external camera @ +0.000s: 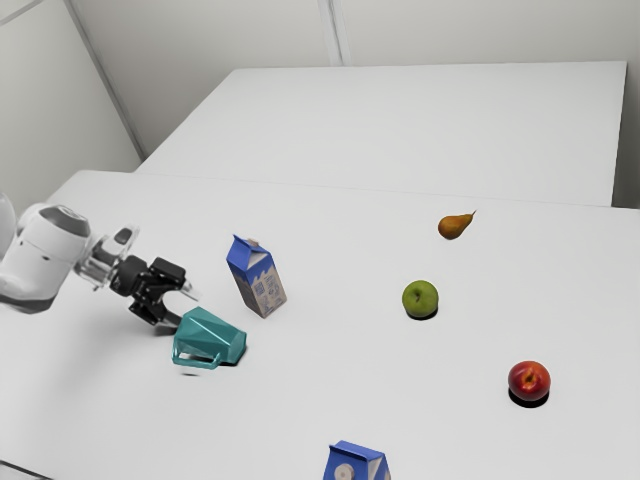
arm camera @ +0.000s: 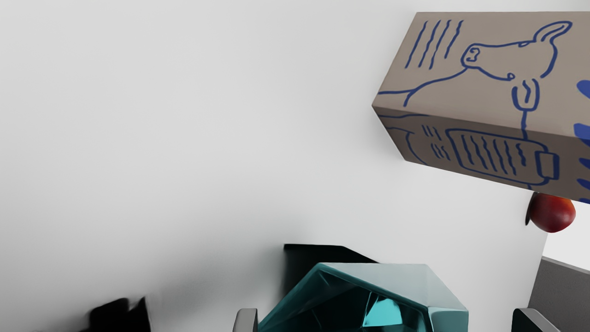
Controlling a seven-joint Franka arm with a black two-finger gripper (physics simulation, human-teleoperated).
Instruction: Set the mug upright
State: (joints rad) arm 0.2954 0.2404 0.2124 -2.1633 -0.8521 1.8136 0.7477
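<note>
beside the gripper (external camera: 186, 308), spread wide, the sideways mug (external camera: 212, 335), probably stiff and slick, is best clasped across its outer walls.

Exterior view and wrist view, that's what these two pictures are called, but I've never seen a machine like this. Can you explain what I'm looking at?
The machine is a single white jointed robot arm ending in a black two-fingered hand. The exterior view is taken from beside the arm; the wrist view comes from a camera on the hand, so its fingertips show at the bottom edge.

On the white table lie a teal faceted mug, tipped on its side, two blue-and-beige cartons, a brown pear, a shiny green apple and a red apple.

Nothing is held: the fingers are open, with the mug's rim between them and a gap on one side.
</note>
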